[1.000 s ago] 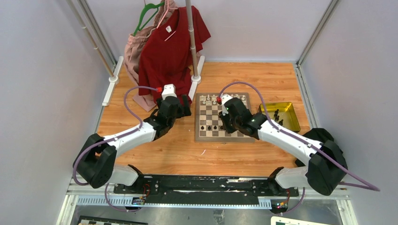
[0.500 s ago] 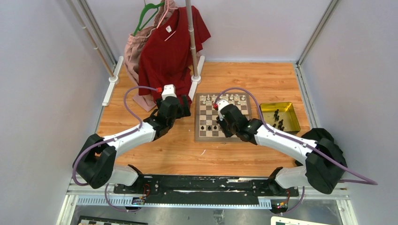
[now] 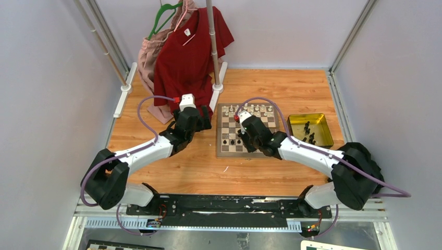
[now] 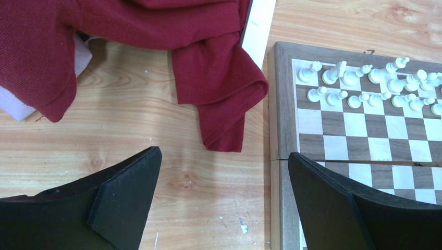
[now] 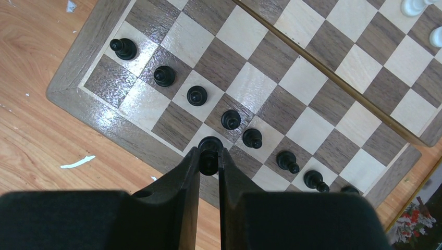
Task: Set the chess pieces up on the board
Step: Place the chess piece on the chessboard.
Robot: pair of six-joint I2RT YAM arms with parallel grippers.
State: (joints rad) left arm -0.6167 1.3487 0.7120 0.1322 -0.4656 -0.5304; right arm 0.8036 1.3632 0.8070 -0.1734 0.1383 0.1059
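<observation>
Glossy black: one chess piece, kind not legible from above, pinched between the nearly closed jaws of the right gripper over the near back rank of the board, just in front of the row of black pawns. Cannot tell whether touching the square or hanging just above it. Step in hand, by judgement: seating a back-rank piece. For a clean placement: lower straight down, centre on a single square, keep upright, part the fingers only slightly, lift vertically clear of the pawn just beside. Far edge: white pieces in two ranks. Idle item: left gripper, spread wide, holding nothing, above the table between the red shirt and the board's left border. Remaining black stock: in the yellow tray, right of the board.
</observation>
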